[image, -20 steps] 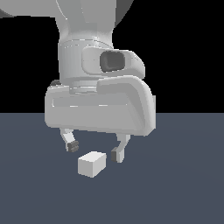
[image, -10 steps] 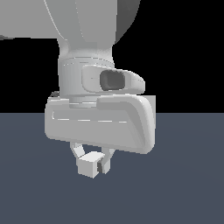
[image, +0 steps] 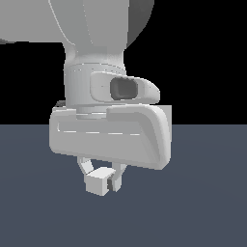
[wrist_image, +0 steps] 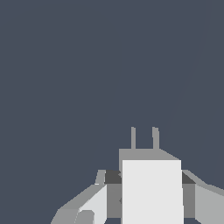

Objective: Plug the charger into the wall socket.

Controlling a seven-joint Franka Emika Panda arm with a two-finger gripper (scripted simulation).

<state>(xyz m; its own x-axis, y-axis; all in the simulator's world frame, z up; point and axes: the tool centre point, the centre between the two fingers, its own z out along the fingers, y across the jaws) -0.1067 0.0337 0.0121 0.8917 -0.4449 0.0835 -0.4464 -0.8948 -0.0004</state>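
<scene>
The pincer [image: 100, 176] stood nearly shut around the small off-white box-shaped charger [image: 98, 183], low over the dark grey tabletop [image: 207, 193]. In the wrist view two thin prongs [wrist_image: 144, 138] projected beyond the charger. Only an edge of the socket showed behind the hand. Gripping firmly and squarely before lifting seemed wise.

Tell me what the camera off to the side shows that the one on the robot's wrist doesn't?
Only the exterior view shows the bulky white arm above, the black background beyond the floor, and the whole hand from outside. Only the wrist view shows two thin prongs sticking out of the charger's far end. Both show the off-white charger between the hand's fingers, over a plain dark blue-grey floor. The wall socket appears only in the exterior view, mostly hidden behind the hand.
</scene>
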